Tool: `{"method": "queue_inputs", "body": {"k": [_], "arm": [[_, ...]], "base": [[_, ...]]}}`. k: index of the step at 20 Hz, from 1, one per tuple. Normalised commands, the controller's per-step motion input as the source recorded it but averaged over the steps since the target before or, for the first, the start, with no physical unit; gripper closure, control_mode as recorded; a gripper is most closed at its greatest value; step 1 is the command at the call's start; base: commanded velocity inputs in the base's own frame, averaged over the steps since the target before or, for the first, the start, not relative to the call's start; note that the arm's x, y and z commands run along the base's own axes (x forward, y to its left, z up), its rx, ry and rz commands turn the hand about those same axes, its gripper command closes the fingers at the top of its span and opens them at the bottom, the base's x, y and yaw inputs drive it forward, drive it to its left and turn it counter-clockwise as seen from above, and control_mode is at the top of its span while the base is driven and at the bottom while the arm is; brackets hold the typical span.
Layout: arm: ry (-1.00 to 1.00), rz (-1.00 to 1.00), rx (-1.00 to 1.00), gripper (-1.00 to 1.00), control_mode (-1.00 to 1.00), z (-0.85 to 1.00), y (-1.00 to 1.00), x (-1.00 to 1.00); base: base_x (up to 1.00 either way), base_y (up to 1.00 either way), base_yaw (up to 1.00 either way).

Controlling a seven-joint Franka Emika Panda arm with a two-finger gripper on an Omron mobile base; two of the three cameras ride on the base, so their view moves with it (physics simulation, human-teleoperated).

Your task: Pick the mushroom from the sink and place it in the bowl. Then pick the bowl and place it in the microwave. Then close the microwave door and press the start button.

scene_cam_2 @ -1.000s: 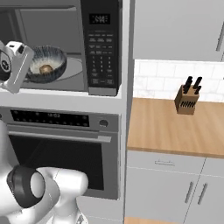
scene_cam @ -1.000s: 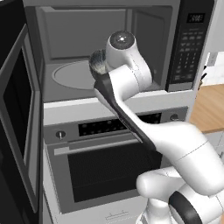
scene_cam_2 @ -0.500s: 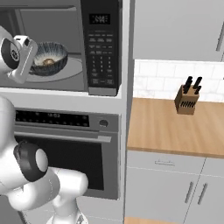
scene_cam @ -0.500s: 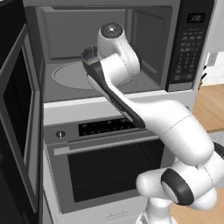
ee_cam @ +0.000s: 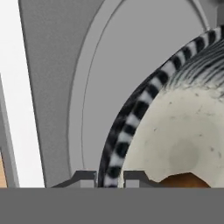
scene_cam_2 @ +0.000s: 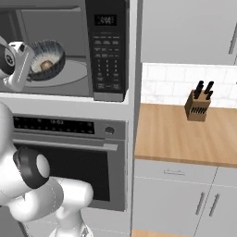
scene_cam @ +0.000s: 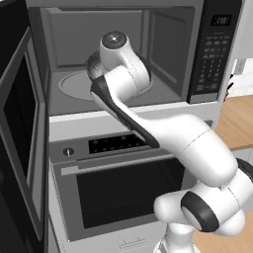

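Gripping the bowl (scene_cam_2: 46,60) by its rim, the closed fingers (ee_cam: 133,178) are carried further left inside the microwave (scene_cam: 163,54); the mushroom (scene_cam_2: 46,65) lies within, release onto the turntable (scene_cam_2: 74,73) pending.

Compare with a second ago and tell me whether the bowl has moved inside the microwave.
Yes. In the right base view the bowl, its rim pinched by the gripper, has shifted slightly left, away from the microwave keypad, and is now tilted.
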Motion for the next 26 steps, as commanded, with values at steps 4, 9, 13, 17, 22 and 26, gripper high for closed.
{"method": "queue_inputs", "body": {"k": [4, 9, 13, 17, 22, 26], "arm": [[-0.13, 0.0, -0.07, -1.0, -1.0, -0.04, 0.03, -0.02], [-0.24, 0.0, -0.06, -1.0, -1.0, 0.06, 0.0, -0.35], [-0.21, 0.0, -0.05, -1.0, -1.0, 0.1, 0.0, -0.62], [-0.06, 0.0, 0.0, -1.0, -1.0, 0.0, -0.09, -0.43], [0.0, 0.0, -0.04, -1.0, -1.0, 0.05, -0.19, -0.21], [-0.08, 0.0, -0.19, -1.0, -1.0, 0.06, -0.21, -0.72]], "base": [[0.0, 0.0, 0.0], [0.0, 0.0, 0.0], [0.0, 0.0, 0.0], [0.0, 0.0, 0.0], [0.0, 0.0, 0.0], [0.0, 0.0, 0.0]]}}
